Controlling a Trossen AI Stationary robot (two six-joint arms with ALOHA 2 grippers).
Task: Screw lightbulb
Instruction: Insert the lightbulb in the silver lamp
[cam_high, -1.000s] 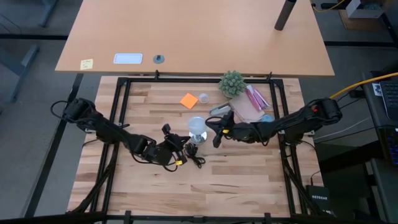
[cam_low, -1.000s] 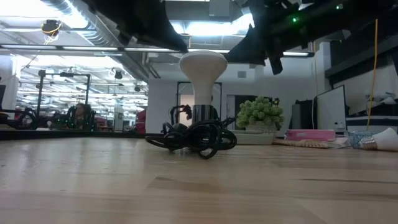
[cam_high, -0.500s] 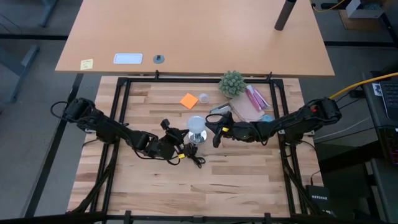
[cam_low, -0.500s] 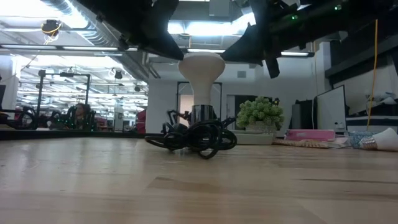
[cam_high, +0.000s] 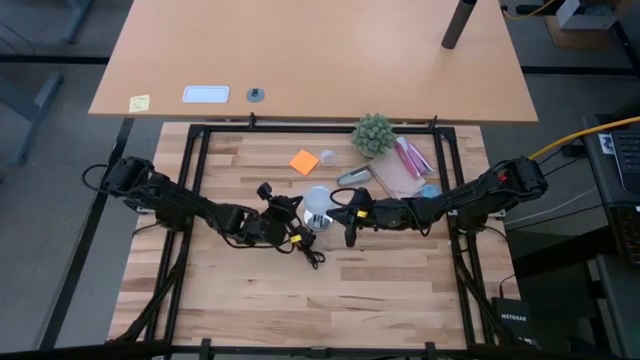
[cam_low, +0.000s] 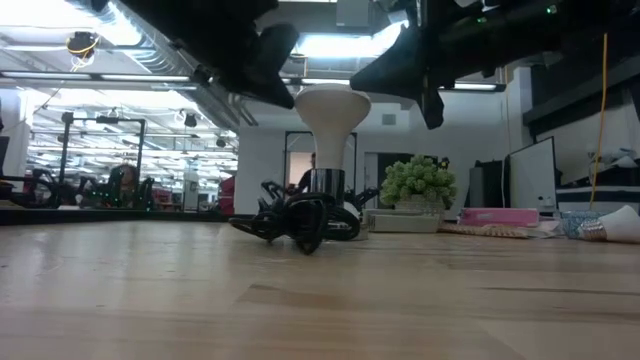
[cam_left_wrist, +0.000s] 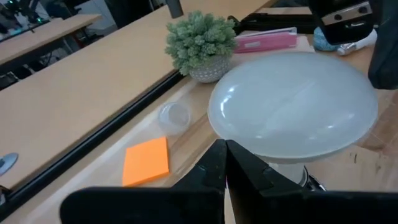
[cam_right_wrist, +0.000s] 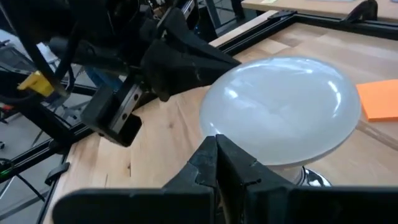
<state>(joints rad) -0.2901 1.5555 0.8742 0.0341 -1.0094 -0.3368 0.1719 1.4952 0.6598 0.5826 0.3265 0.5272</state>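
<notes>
The white frosted lightbulb (cam_high: 318, 207) stands upright at the table's middle, its neck (cam_low: 328, 150) set in the silver base (cam_low: 325, 182). The base rests on the table among coils of black cord (cam_low: 295, 215). My left gripper (cam_high: 299, 213) is shut at the left side of the bulb's round head (cam_left_wrist: 292, 109). My right gripper (cam_high: 338, 212) is shut at the head's right side (cam_right_wrist: 280, 106). Both grippers are level with the head, well above the table. My left gripper lies with its shut fingertips (cam_left_wrist: 219, 158) against the wide rim of the bulb's head (cam_left_wrist: 214, 127), coming level from the table's left. My right gripper lies with its shut fingertips (cam_right_wrist: 208, 155) against the opposite rim of the head (cam_right_wrist: 208, 121), coming level from the table's right. The bulb stays upright in its base.
An orange sticky pad (cam_high: 303, 161), a small clear cap (cam_high: 327, 157), a potted plant (cam_high: 373, 133), a grey oblong object (cam_high: 353, 177) and pink packets (cam_high: 410, 160) lie beyond the bulb toward the table's far edge. Bare wood lies toward the near edge.
My left gripper has gone toward the table's far edge and up to the bulb's head from beside the cord. My right gripper has closed in on the head's other side. The black cord below has shifted a little toward the table's left.
</notes>
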